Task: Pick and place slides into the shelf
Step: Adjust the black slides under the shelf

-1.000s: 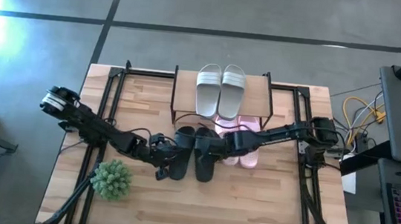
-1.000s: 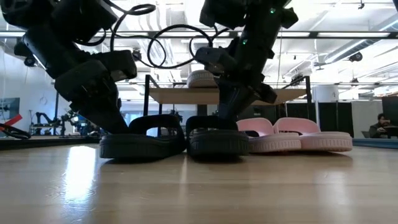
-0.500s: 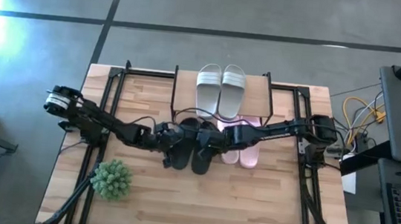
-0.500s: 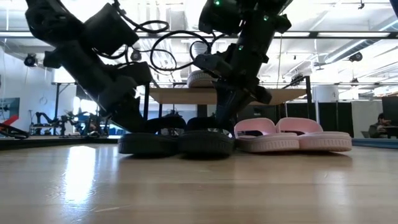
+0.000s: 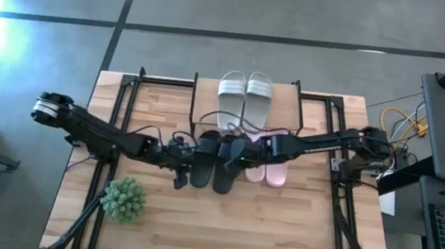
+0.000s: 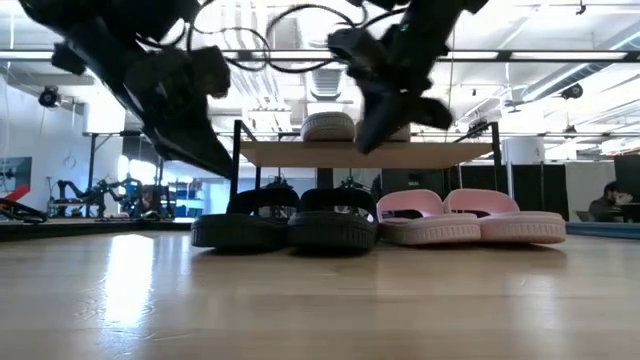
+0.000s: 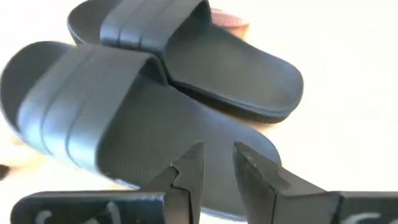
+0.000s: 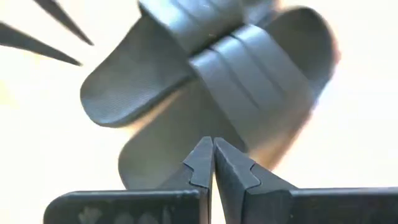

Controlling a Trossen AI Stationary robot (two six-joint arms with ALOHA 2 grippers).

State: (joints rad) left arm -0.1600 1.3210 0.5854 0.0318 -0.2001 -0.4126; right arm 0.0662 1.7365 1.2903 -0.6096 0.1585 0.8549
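at mid-counter both end effectors have lifted off the black slides (image 5: 215, 162), apparently freed: left end effector (image 7: 216, 167) slightly spread, right end effector (image 8: 212, 155) pressed together, both empty.

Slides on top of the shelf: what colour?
Light grey-white slides, a pair side by side on the shelf board. Shows best in the high view.

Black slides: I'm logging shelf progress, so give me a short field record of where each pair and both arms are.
black slides: side by side on table, at shelf front, not gripped
white slides: on top of shelf
pink slides: on table beside black pair
left end effector: slightly open, empty, over black slide
right end effector: shut, empty, above black pair
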